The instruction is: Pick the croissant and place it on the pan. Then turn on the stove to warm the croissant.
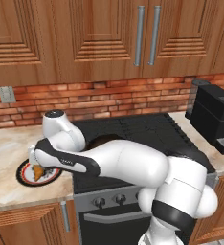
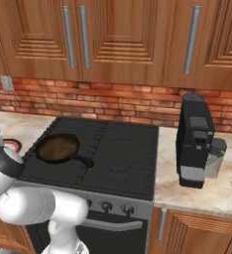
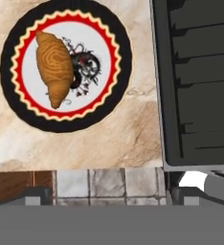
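Fingertips (image 3: pixel 37 195): two dark tips low in the hand view, set far apart at left and right, nothing between them; jaws spread wide.
Croissant (image 3: pixel 54 68): lies on the plate, left half of its white centre, well above the fingertips in the hand view and clear of both; long axis runs roughly top to bottom, taper at the lower end.
Plate (image 3: pixel 111 103): round, black-red rim, on the marble counter (image 3: pixel 128 139), just beside the stove's left edge.
Stove (image 3: pixel 200 72): black grates, right side of the hand view.
Pan (image 2: pixel 57 147): on the stove's front-left grate, handle toward the middle.
Arm: reaches low and leftward over the counter; gripper (image 1: pixel 33 158) hangs above the plate, pointing down.
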